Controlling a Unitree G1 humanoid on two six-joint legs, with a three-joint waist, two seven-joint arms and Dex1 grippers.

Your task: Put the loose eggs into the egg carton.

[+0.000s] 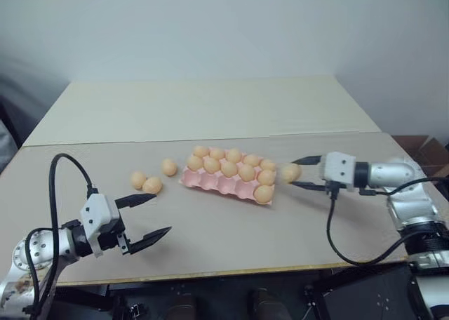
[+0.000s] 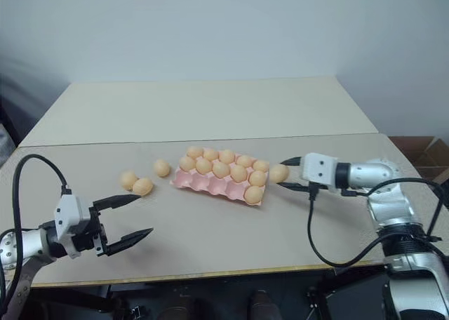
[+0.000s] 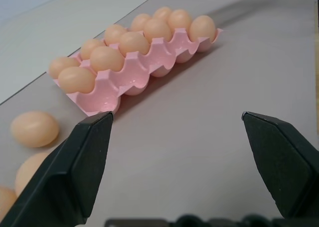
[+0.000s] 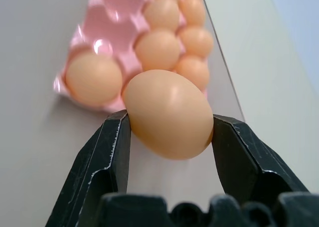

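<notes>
The right gripper (image 4: 169,122) clamps one egg (image 4: 168,113) between its fingers beside the egg carton's (image 1: 219,183) right end; the left gripper (image 1: 151,216) gapes wide, empty.

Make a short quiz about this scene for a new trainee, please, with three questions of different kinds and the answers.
1. True or false: the right gripper holds an egg.
2. How many loose eggs lie on the table to the left of the carton?
3. Which row of the carton has most of its cups empty? A: the row nearest the robot. B: the middle row. C: the far row.

Key
1. True: its fingers are shut on the egg, beside the carton's right end.
2. Three, ahead of the open left gripper.
3. A.
</notes>
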